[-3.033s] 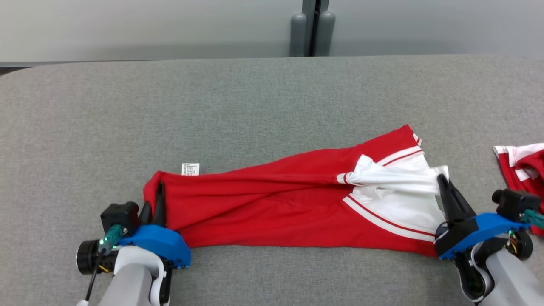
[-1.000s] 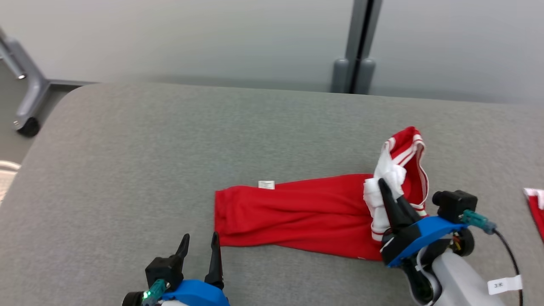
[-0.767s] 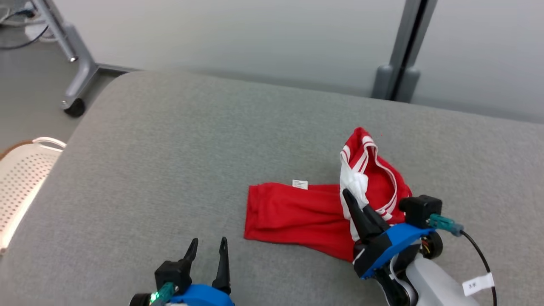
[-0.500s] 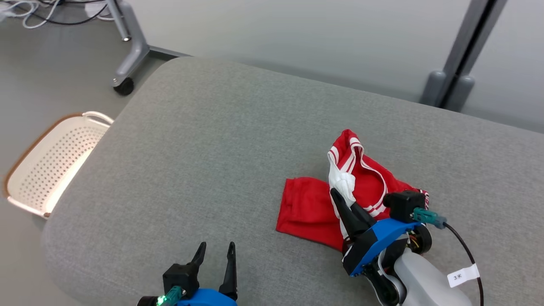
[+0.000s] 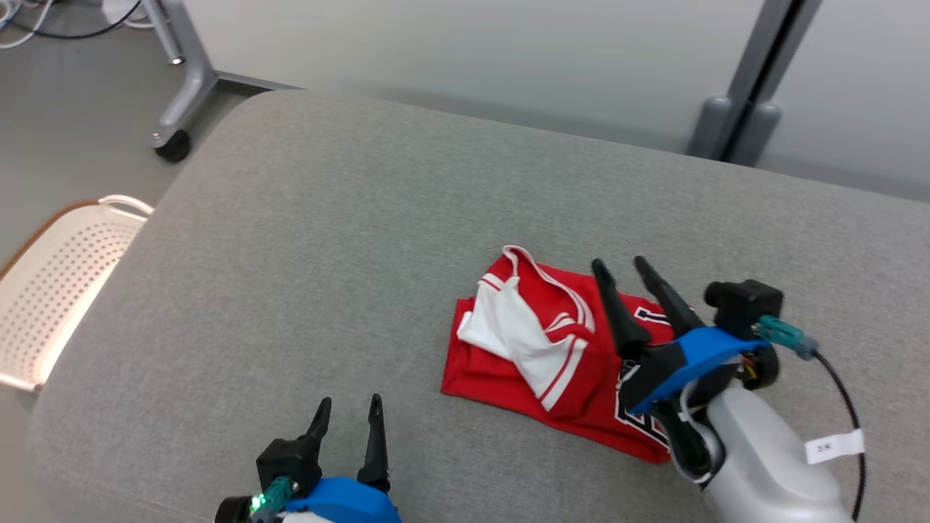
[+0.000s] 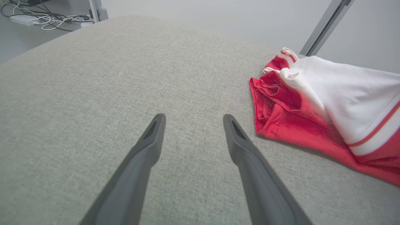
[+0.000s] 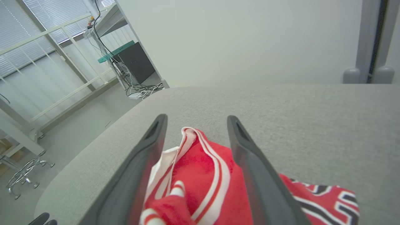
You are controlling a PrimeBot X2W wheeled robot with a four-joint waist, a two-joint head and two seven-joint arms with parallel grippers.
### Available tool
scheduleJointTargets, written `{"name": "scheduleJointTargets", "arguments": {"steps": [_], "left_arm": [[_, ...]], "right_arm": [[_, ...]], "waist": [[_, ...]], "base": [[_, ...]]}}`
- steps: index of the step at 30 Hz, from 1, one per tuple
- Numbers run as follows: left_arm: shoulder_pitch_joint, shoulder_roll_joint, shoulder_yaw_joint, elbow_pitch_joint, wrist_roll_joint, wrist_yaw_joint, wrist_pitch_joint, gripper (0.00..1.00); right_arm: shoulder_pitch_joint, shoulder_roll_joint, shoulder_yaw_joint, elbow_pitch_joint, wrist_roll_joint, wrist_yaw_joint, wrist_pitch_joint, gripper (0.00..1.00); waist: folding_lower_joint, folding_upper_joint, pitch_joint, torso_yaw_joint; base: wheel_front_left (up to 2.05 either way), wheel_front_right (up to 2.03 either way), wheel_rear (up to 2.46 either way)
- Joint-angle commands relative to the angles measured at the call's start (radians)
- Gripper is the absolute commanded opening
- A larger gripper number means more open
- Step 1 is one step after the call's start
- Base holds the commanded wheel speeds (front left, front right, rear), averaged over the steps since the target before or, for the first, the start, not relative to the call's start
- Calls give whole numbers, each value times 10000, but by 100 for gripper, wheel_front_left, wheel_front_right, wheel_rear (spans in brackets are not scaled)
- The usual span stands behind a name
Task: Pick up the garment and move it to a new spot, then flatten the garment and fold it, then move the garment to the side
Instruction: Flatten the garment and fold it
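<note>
I see the R gripper (image 5: 617,261) w/ jaws wide apart, nothing clamped. The garment (image 5: 552,356), a red jersey w/ white panel and stripes, lies bunched and partly folded on the grey padded table (image 5: 349,218), right under and ahead of those jaws. In the R wrist view a red-and-white striped edge (image 7: 200,168) stands up in the gap between the two fingers (image 7: 250,162). I can't tell if either finger touches cloth. To the right of the R jaws, low down, there's a patch w/ black-and-white lettering (image 7: 325,193) lying flat. Past the fingertips it's bare grey fabric up to the far table edge, then a pale wall.

L gripper (image 5: 350,399): jaws also apart, empty, over bare table. From the L wrist view the garment (image 6: 281,115) sits off to the right of the L jaws, apart from them, nothing between the fingers but grey fabric. White panel is on top on that side, red folds below it at the near edge.

Off the table, well left of the L jaws, there's a white perforated basket (image 5: 51,290) on the floor. Beyond it is a grey frame leg w/ a caster (image 5: 173,144).
</note>
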Motion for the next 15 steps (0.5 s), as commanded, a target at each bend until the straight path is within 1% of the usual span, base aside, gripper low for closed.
{"name": "scheduleJointTargets", "arguments": {"steps": [1,4,6,7,11,15], "left_arm": [[-165,-9,122,-107,106,63,-45,100],[-164,-9,355,-210,289,104,-43,100],[-196,-1,517,-285,405,176,-45,100],[-189,-4,707,-345,526,263,-45,100],[-51,-6,1033,-445,876,444,-45,100],[152,-5,1391,-458,1260,536,-45,100]], "right_arm": [[321,-150,-383,-134,-371,3,-39,100],[763,-163,-1639,-584,-1237,3,-42,100],[1043,-150,-2286,-834,-1837,1,-43,100],[1377,-97,-2891,-1041,-2325,3,-42,100],[1963,43,-3611,-1289,-3168,1,-43,100],[2456,168,-4015,-1389,-3764,1,-44,100]], "waist": [[-1,-1,-230,-426],[-1,-1,-275,-987],[-1,-1,-309,-1350],[-1,-1,-362,-1665],[-1,-1,-484,-2207],[-1,-1,-681,-2616]], "base": [[0,0,0],[0,0,0],[0,0,0],[0,0,0],[0,0,0],[0,0,0]]}}
